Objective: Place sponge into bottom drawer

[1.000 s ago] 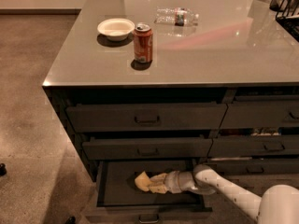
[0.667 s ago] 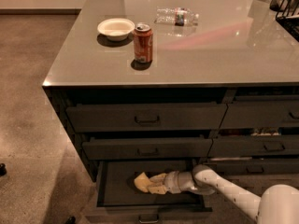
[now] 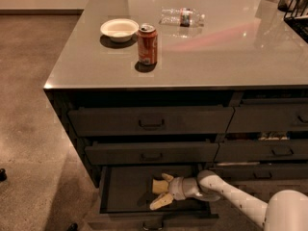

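The bottom drawer [image 3: 126,192] of the left stack is pulled open. My cream gripper [image 3: 159,193] reaches into it from the right, with the white arm [image 3: 231,195] behind it. The jaws stand spread apart, one finger [image 3: 166,177] up and one finger [image 3: 160,202] low. The pale yellow sponge [image 3: 158,186] lies on the drawer floor between the fingers, close to the upper one. It looks loose, not squeezed.
On the grey counter [image 3: 226,57] stand a white bowl [image 3: 119,29], an orange soda can [image 3: 147,44] and a lying clear bottle [image 3: 182,17]. The two drawers above [image 3: 150,121] are slightly ajar. The right-hand drawer stack [image 3: 279,150] is beside my arm.
The fingers have spread apart. The sponge that was gripped at their tips now lies between them on the drawer floor. The arm has hardly moved.
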